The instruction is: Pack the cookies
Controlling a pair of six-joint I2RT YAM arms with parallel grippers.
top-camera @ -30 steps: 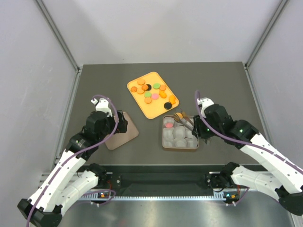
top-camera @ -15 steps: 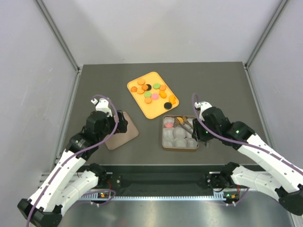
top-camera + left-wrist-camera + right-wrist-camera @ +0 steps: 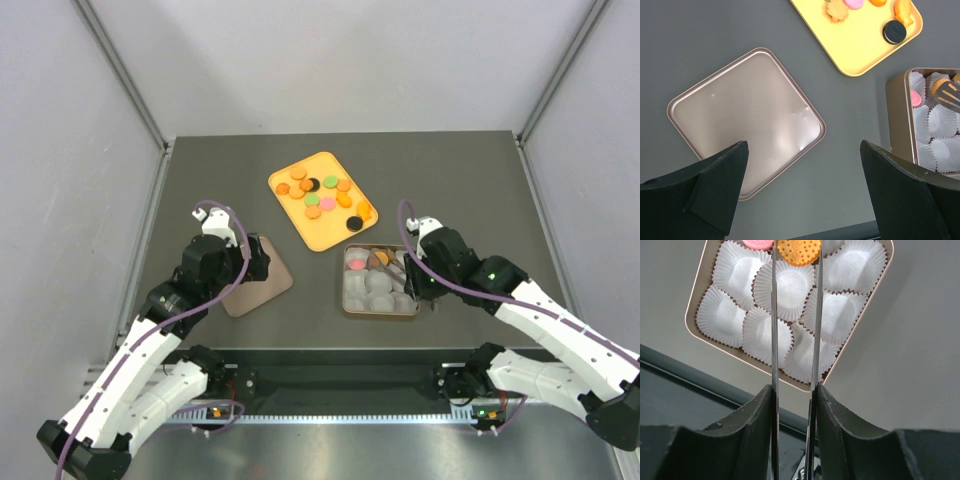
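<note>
Pinching an orange cookie (image 3: 799,251) between the tips of metal tongs (image 3: 773,340), low over the square tin (image 3: 897,125) and its white paper cups (image 3: 790,287), just beside a pink cookie (image 3: 915,98) already lodged in a cup of the far row. Carried by tongs rather than by bare fingers, presumably for a fine enough grip on something so small and flat, and for reaching into a single cup without crushing its neighbours. Squeezing both blades with the right gripper (image 3: 794,400), jaws drawn partway in and clenched on the tongs, just enough to trap the cookie at the far end. Impossible to tell whether the cookie touches the cup beneath or hangs above it. Hovering with the left gripper (image 3: 804,145), jaws spread wide and grasping nothing, over the square metal lid (image 3: 747,125) lying flat to the left of the tin and apart from it, probably parked there for closing up later. Leaving most of the cookies (image 3: 322,195) loose on the yellow tray (image 3: 860,45) beyond the tin, among them a black sandwich cookie (image 3: 894,31) near its closest corner.
</note>
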